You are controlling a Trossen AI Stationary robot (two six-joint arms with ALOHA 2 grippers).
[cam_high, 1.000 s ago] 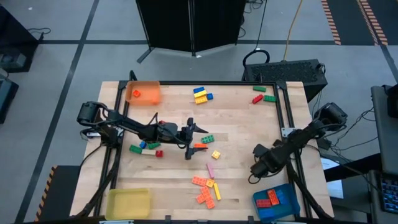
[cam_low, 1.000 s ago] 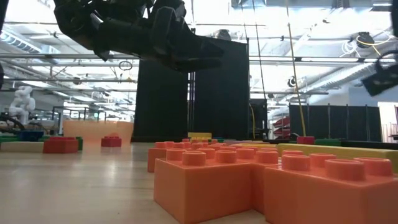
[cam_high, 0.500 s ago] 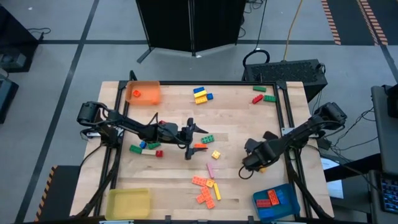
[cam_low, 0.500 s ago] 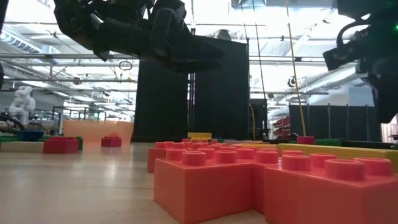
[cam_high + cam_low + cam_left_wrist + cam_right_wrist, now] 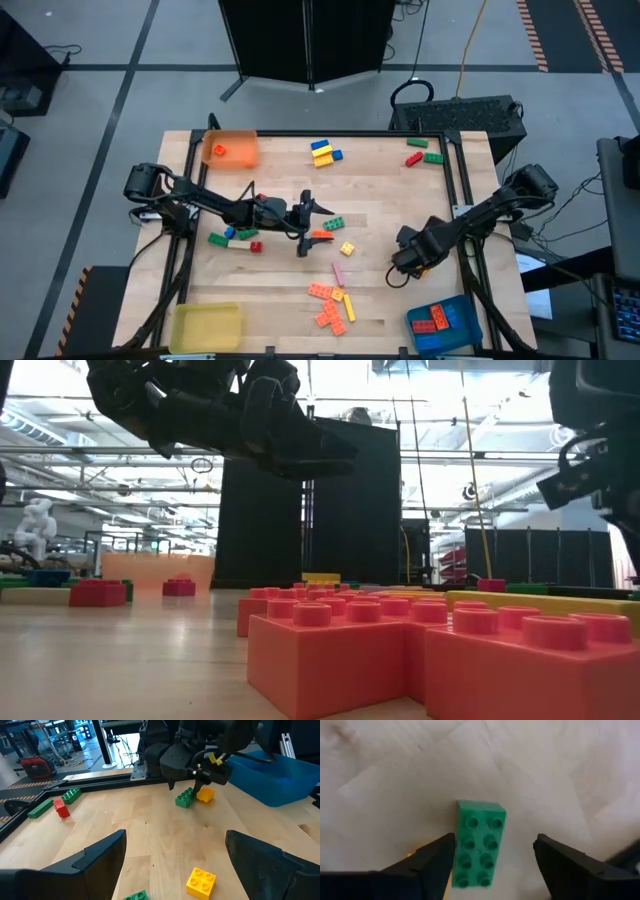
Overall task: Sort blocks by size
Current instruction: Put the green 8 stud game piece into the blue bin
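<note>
The blocks lie scattered on the wooden table (image 5: 385,200). A green two-by-four block (image 5: 479,850) lies flat on the table, studs up, right under my right gripper (image 5: 495,839). That gripper points down, open, one finger on either side of the block, near the table's right front (image 5: 402,270). A yellow block (image 5: 205,795) lies beside the green one (image 5: 185,798). My left gripper (image 5: 312,224) hovers open over the table's middle, pointing toward the right, above an orange bar (image 5: 322,237) and a small green block (image 5: 333,221). A yellow square block (image 5: 201,881) lies just ahead of it.
A blue tray (image 5: 462,318) with red and orange blocks stands at the near right corner, a yellow tray (image 5: 205,325) near left, an orange tray (image 5: 232,150) far left. Block clusters lie near the front (image 5: 330,305), far middle (image 5: 323,152), far right (image 5: 420,152) and left (image 5: 235,238).
My right gripper has moved a short way toward the table's left, away from the blue tray, and now shows more in the low view at its right edge. My left arm has kept still.
</note>
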